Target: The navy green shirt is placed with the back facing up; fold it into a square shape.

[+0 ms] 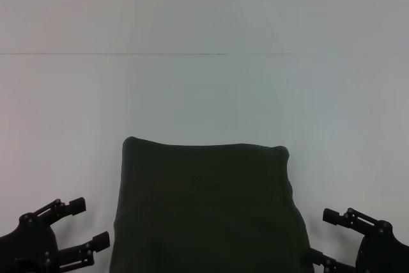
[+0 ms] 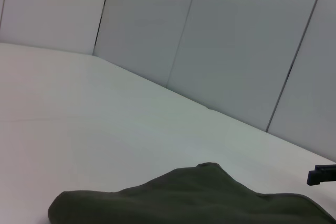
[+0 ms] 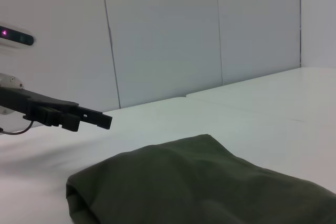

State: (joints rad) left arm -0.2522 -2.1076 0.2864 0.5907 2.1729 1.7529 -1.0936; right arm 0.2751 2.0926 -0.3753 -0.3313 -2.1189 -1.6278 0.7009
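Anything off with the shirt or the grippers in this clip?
Nothing stands out. The navy green shirt lies folded and flat on the white table; the left gripper and right gripper sit open at its sides, touching nothing.

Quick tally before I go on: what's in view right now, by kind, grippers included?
Navy green shirt, folded, lying on the white table: 1
Black grippers: 2, the left gripper open beside the shirt's left edge, the right gripper open beside its right edge
White table: 1
Total: 4
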